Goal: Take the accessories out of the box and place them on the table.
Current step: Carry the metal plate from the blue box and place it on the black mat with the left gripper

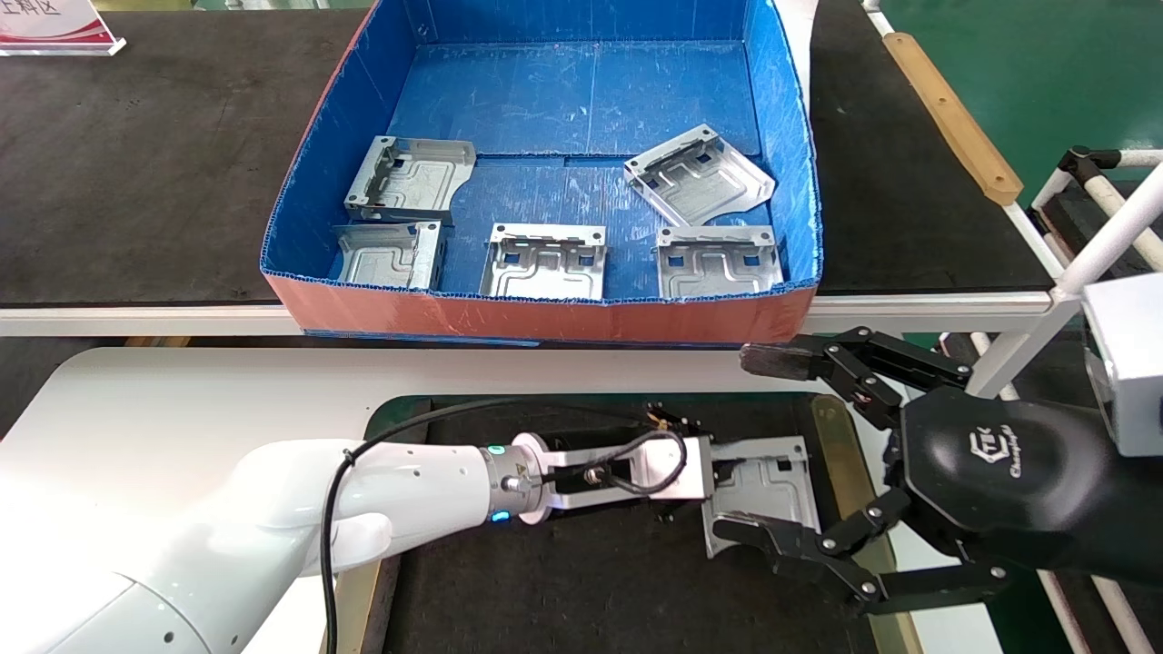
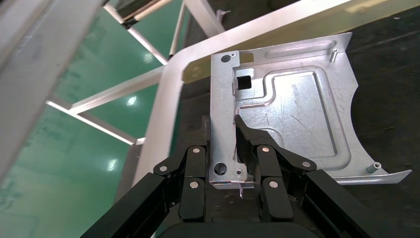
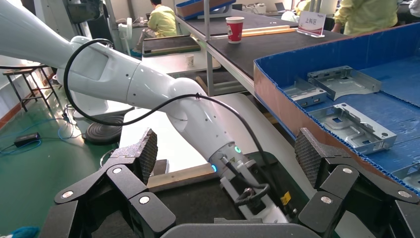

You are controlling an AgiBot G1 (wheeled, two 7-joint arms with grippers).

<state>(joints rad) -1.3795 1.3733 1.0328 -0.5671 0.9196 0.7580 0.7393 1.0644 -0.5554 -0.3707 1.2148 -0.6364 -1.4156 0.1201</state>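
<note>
White counter [image 1: 182, 400] with a dark mat is seen from the head; five accessories lie in the blue box [image 1: 790, 163]. Left wrist: the left pincer [image 2: 233, 144] is clamped on a sixth plate [image 2: 297, 114] over the mat. Right wrist: the right pincer [image 3: 228, 148] is spread wide, empty.

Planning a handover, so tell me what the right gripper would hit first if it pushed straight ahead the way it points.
Probably the left arm. The open right gripper points across the mat toward the left gripper, which clamps a metal plate. Depth is unclear, so its lower finger might catch the plate's edge first.
</note>
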